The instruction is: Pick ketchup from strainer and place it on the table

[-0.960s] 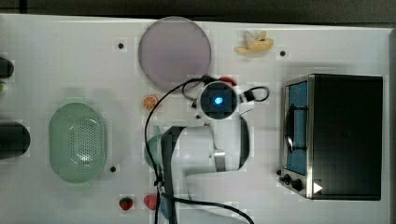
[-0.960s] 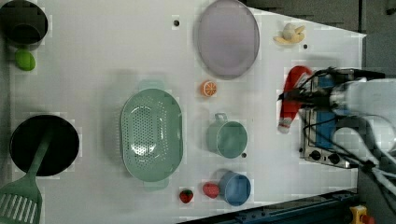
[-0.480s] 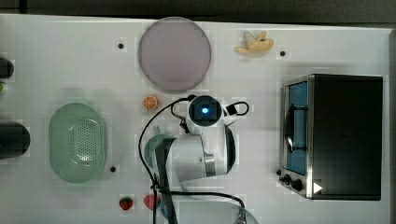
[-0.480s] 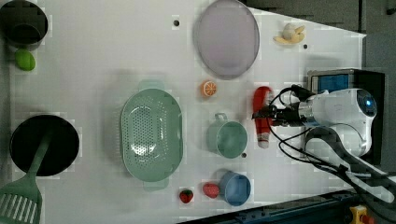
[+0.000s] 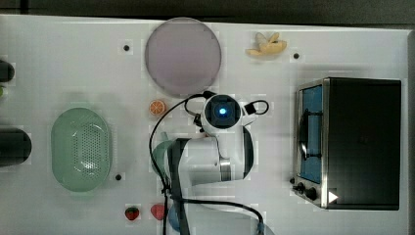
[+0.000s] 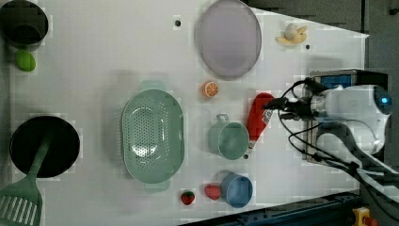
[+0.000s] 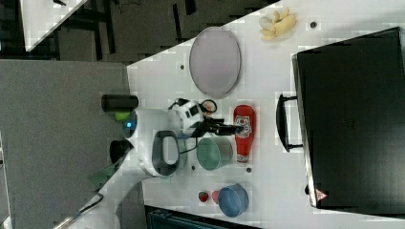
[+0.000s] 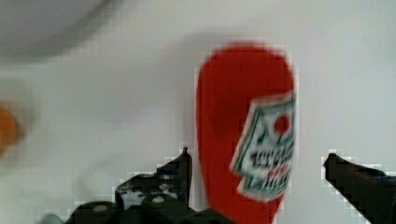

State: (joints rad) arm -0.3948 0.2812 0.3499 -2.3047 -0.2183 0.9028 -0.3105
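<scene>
The ketchup (image 6: 258,117), a red bottle with a white-and-red label, lies on the white table (image 6: 94,61) between the green cup and the oven. My gripper (image 6: 274,104) is open and straddles the bottle's body. In the wrist view, the gripper (image 8: 257,161) has a black fingertip (image 8: 184,163) on each side of the ketchup (image 8: 233,116), with a clear gap on one side. The right view shows the gripper (image 7: 229,128) right beside the ketchup (image 7: 244,131). The pale green strainer (image 6: 151,132) (image 5: 80,149) stands empty, well off toward the left view's left.
A green cup (image 6: 229,137) sits right beside the bottle, with a blue cup (image 6: 237,189) and strawberries (image 5: 131,213) near the table's edge. An orange slice (image 6: 210,88) and a grey plate (image 6: 228,37) lie nearby. A black oven (image 5: 350,142) and a banana (image 5: 265,45) are also on the table.
The arm carried the ketchup toward the left view's left and set it down beside the green cup. The jaws have opened off the bottle.
</scene>
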